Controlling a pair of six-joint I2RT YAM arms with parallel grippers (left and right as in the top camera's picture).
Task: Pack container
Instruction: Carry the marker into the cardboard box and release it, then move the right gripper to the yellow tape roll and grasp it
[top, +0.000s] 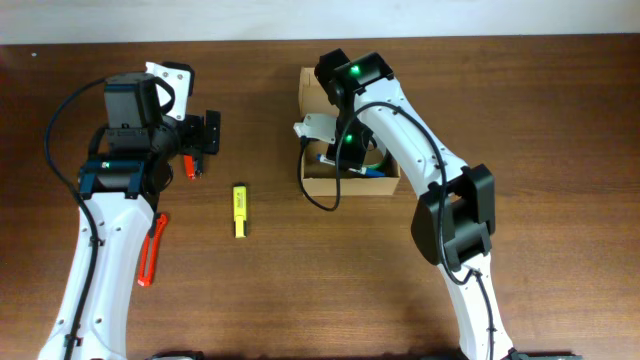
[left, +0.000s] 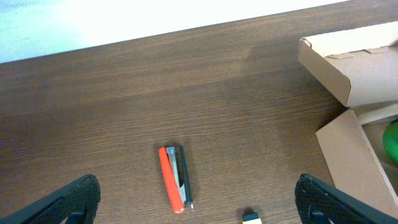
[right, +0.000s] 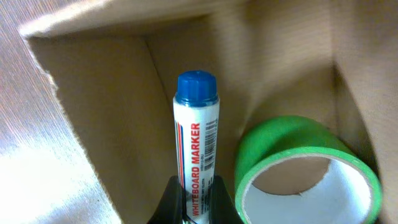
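right tool (right: 196, 200) grasps marker (right: 196, 134) in container (right: 106, 130), fingertips (right: 169, 206) in view | left tool (left: 199, 198) released

desk (top: 300, 300): dark wood | highlighter (top: 240, 211): yellow, flat, mid-desk | red-grey stick (left: 174, 177): flat, near highlighter's far end, apart | long red item (top: 152, 250): tilted, left of highlighter, well apart, partly hidden, type unclear | whiteboard marker (right: 198, 137): blue cap, just beside green tape roll (right: 280, 140)
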